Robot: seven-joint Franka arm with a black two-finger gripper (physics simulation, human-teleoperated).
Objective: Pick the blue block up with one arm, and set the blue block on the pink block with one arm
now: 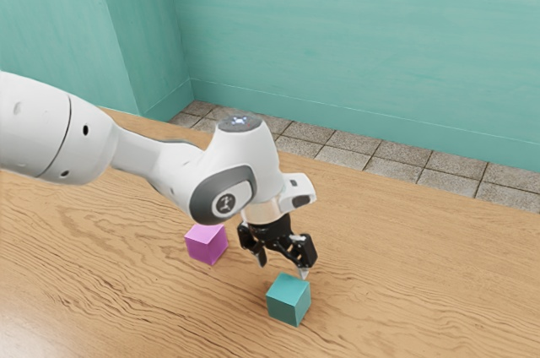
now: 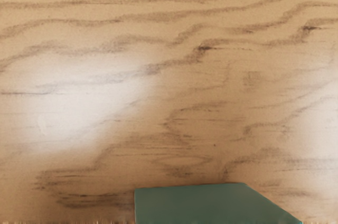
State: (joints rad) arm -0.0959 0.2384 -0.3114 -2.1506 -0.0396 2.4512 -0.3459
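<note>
The task looks to be at its start, with nothing yet lifted or stacked. The white arm [image 1: 126, 155] reaches down over the table and ends in the black gripper [image 1: 283, 267]. Its fingers stand apart and hold nothing. The blue block [image 1: 288, 299], more teal than blue in colour, rests on the wood directly beneath the hand. The nearer fingertip is just above the block's top rear edge, and whether it touches cannot be told. In the wrist view the same block [image 2: 211, 205] shows just under the hand, with bare wood beyond it. The pink block [image 1: 207, 243] sits on the table near the hand, on the arm's side of it, apart from the blue block and with nothing on top.

By this reading, the approach is nearly done. Still to come are the descent around the block, the grasp, the lift, the carry across to the pink block and the release on top of it.

Teal walls [image 1: 354, 37] rise well behind the hand and meet in a corner. The table [image 1: 101, 290] is pale wood with a strong wavy grain, and it spreads flat under the hand in every direction. In the wrist view its surface [image 2: 169, 76] carries a soft bright patch of reflected light. Between the table's far edge and the walls runs a strip of grey-brown tiled floor [image 1: 380, 155].
</note>
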